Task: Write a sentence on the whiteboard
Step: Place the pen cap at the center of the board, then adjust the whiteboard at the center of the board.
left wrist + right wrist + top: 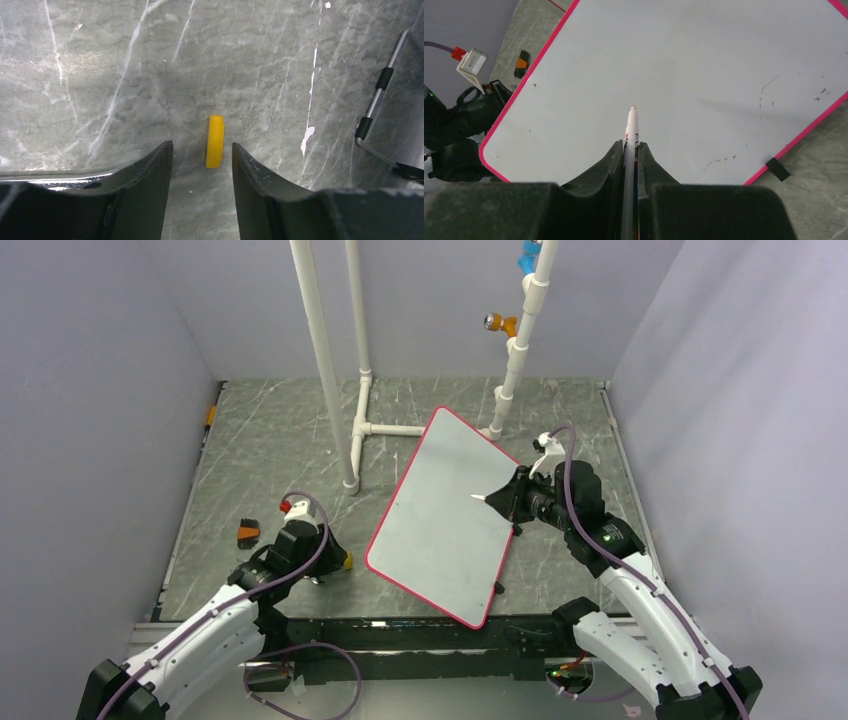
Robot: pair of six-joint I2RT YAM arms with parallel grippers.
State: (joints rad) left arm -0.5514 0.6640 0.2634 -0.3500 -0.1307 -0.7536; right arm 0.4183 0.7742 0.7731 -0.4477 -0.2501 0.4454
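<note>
The whiteboard [445, 510] lies tilted on the table, pale with a thin red rim; it also fills the right wrist view [684, 75]. The sentence is not in view: the board's face carries only faint dark specks. My right gripper [518, 495] [629, 144] is shut on a white marker [631, 125], whose tip hangs over the middle of the board [482, 498]. My left gripper [330, 568] [201, 145] stands open just left of the board. A small yellow cap [215, 141] [347, 562] lies on the table between its fingertips, untouched.
A white pipe frame [330, 370] rises from the table behind the board, with orange [498, 322] and blue [527, 258] fittings on its right post. A small orange-and-black block [248, 533] lies left of the left arm. Grey walls close in three sides.
</note>
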